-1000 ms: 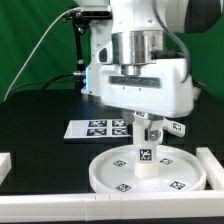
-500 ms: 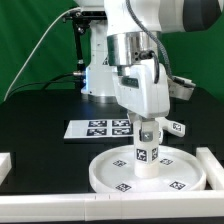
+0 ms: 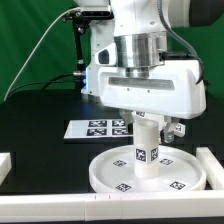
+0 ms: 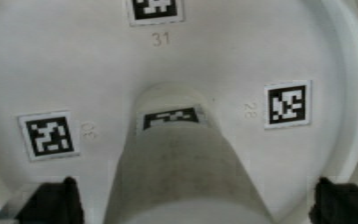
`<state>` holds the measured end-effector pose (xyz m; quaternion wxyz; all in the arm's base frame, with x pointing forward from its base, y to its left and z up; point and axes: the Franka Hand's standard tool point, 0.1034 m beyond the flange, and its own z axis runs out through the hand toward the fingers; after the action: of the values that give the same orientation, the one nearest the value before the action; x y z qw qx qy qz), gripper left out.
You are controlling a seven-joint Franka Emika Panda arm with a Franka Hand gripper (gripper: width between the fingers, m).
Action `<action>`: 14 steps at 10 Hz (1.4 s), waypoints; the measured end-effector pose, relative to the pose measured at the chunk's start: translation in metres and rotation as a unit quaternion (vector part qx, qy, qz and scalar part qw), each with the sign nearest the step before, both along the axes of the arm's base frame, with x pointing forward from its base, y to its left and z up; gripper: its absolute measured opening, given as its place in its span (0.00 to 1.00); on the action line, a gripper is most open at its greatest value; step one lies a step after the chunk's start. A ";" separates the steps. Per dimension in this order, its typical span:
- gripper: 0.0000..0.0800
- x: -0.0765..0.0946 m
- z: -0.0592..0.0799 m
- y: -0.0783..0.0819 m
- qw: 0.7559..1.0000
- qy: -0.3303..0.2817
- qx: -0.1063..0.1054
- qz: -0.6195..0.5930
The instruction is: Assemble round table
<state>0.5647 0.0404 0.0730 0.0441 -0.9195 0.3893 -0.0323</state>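
Observation:
The large round disc point(image 3: 102, 174) lies flat on the black table near the front, tags facing up. The short cylindrical leg point(image 3: 146, 153) stands upright on its central hub. My gripper point(image 3: 146, 126) hangs straight down over the leg's top. In the wrist view the leg point(image 4: 190, 170) runs down the middle between my two dark fingertips point(image 4: 57, 203), with a clear gap on each side, so the gripper point(image 4: 197, 206) is open around it. The disc point(image 4: 87, 70) fills the rest of that view. The cross-shaped base point(image 3: 176, 127) lies behind the disc on the exterior view's right.
The marker board point(image 3: 98, 127) lies flat behind the disc. White straight rails stand at the exterior view's left point(image 3: 5, 165), right point(image 3: 212, 166) and front point(image 3: 60, 207). The arm's base stands at the back.
My hand has turned about its vertical axis above the leg, narrow side showing half a second ago, broad side now. The leg and disc have stayed in place.

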 end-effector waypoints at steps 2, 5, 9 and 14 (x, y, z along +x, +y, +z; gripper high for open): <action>0.81 0.000 0.001 -0.001 0.993 -0.002 -0.019 0.115; 0.81 0.002 0.001 0.005 0.932 0.005 -0.064 0.356; 0.81 0.002 0.001 -0.003 0.888 0.005 -0.074 0.454; 0.65 -0.001 -0.001 -0.005 0.872 0.008 -0.075 0.483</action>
<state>0.5642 0.0356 0.0719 -0.0178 -0.9937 -0.1069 -0.0289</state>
